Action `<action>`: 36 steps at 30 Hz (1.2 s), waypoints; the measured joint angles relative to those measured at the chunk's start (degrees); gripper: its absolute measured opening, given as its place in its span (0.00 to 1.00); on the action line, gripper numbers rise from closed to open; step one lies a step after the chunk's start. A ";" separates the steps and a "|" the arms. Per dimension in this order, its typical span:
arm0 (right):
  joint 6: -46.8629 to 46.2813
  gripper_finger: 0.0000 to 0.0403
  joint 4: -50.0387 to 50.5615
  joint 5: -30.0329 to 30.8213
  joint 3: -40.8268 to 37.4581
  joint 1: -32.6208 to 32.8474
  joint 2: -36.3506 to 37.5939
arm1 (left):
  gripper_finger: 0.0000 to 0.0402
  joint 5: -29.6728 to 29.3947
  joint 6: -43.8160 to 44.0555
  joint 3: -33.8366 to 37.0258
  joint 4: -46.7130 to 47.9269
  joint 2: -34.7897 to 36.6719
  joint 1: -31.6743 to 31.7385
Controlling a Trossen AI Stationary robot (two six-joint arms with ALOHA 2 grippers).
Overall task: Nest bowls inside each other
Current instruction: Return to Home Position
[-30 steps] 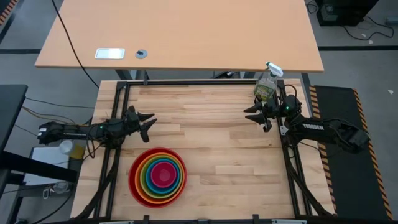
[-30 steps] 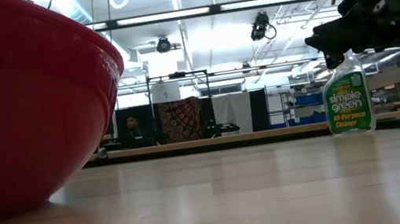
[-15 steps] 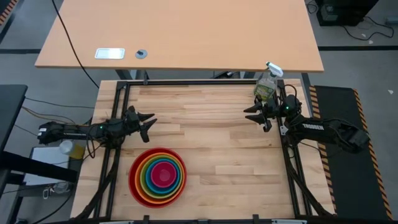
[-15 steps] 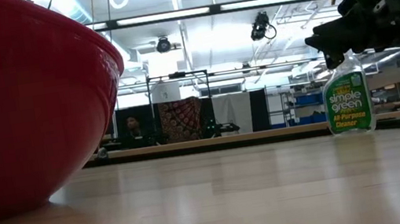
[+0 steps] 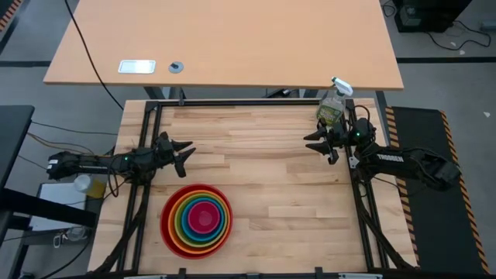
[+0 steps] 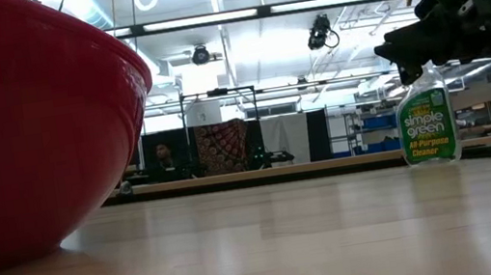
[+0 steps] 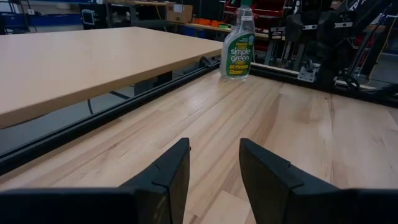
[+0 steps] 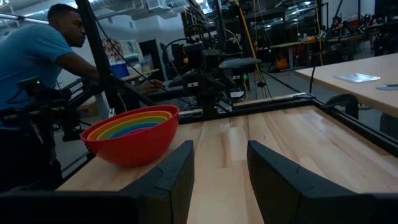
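The bowls (image 5: 197,219) sit nested as one stack near the table's front left: red outermost, then orange, yellow, lime green, blue and magenta-pink at the centre. The red bowl (image 6: 20,132) rests on its base on the wood; the stack (image 8: 132,132) also shows in the right wrist view. My left gripper (image 5: 186,153) hovers open above the table's left side, just beyond the stack, fingers (image 7: 176,168) apart with nothing between. My right gripper (image 5: 313,142) hovers open at the table's right side, near the spray bottle, holding nothing.
A clear spray bottle (image 5: 332,105) with a green label stands at the table's far right corner, close behind my right gripper. A larger tan table (image 5: 225,43) lies beyond the far edge. A person (image 8: 37,56) in a blue shirt stands in the background of the right wrist view.
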State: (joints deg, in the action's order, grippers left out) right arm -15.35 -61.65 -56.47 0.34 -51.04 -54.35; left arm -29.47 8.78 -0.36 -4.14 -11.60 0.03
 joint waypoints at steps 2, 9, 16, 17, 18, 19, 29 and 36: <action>0.00 0.39 0.01 0.01 0.00 0.00 -0.02 | 0.35 0.00 0.00 0.00 0.00 0.00 0.01; 0.00 0.39 0.00 0.01 0.00 0.01 0.00 | 0.35 0.00 0.00 0.00 0.00 0.00 0.01; 0.00 0.39 0.00 0.01 0.00 0.01 0.01 | 0.35 0.00 -0.01 0.00 0.00 0.00 0.02; 0.00 0.39 0.00 0.01 0.00 0.01 0.01 | 0.35 0.00 0.00 0.00 0.00 0.00 0.01; 0.00 0.39 0.00 0.01 0.00 0.01 0.01 | 0.35 0.00 0.00 0.00 0.00 0.00 0.02; 0.00 0.39 0.00 0.01 0.00 0.01 0.01 | 0.35 0.00 0.00 0.00 0.00 -0.01 0.02; 0.00 0.39 0.00 0.01 0.00 0.01 0.00 | 0.35 0.00 0.00 0.00 0.00 0.00 0.02; 0.00 0.39 0.00 -0.01 0.02 0.01 0.01 | 0.35 0.00 0.00 0.00 0.00 0.00 0.02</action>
State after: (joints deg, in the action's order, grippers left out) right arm -15.35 -61.65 -56.48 0.36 -51.03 -54.35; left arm -29.47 8.78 -0.36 -4.14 -11.60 0.05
